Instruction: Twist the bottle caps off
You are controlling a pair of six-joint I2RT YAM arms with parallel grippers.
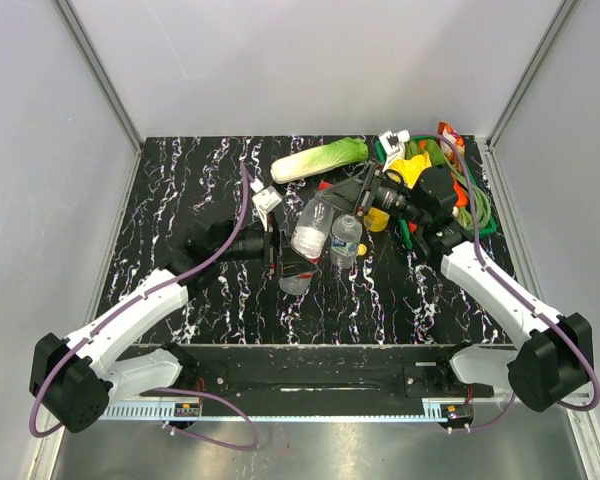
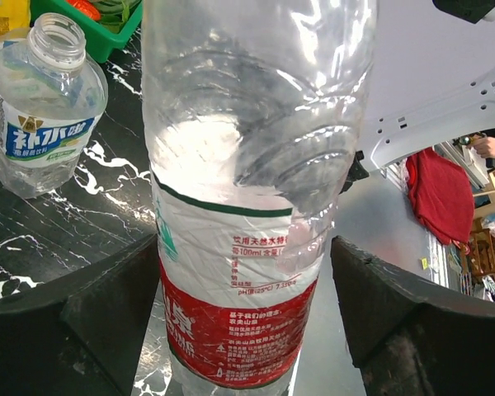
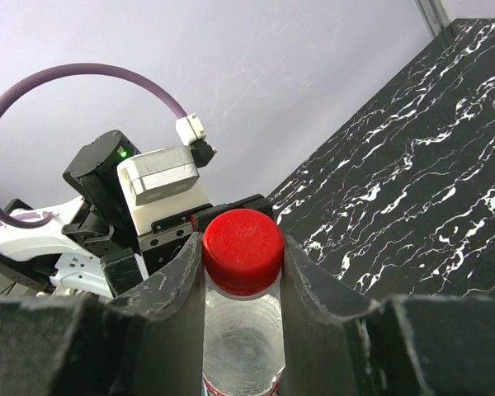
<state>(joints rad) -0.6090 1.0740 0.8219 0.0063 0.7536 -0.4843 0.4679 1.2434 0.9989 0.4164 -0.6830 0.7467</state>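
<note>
The red cap (image 3: 242,250) sits on the neck of the red-label bottle (image 1: 313,228), and the right jaws are closed on it, one finger (image 3: 177,297) pressed to each side. The cap looks fully seated, with no gap visible beneath it.

The bottle is clear and looks empty, and it leans with its neck towards the far right and its base towards the near left. The left jaws are closing on it low on the body, around the red label, with a black finger (image 2: 107,318) on either side of it. Whether its base touches the worktop (image 1: 180,200) cannot be told.

Just to the right of it stands the blue-label bottle (image 1: 346,240), upright on the worktop with its neck open and no cap on it. It is near the held bottle but does not touch it. A yellow bottle (image 1: 378,219) lies just beyond, mostly hidden under the right arm, so its cap cannot be made out.

Further back, a pale green cabbage (image 1: 320,160) lies on its side near the rear edge. A green basket (image 1: 482,215) stands in the far right corner, filled with mixed coloured items. A small yellow cap lies just to the right of the blue-label bottle; the white cap cannot be picked out in any view.
</note>
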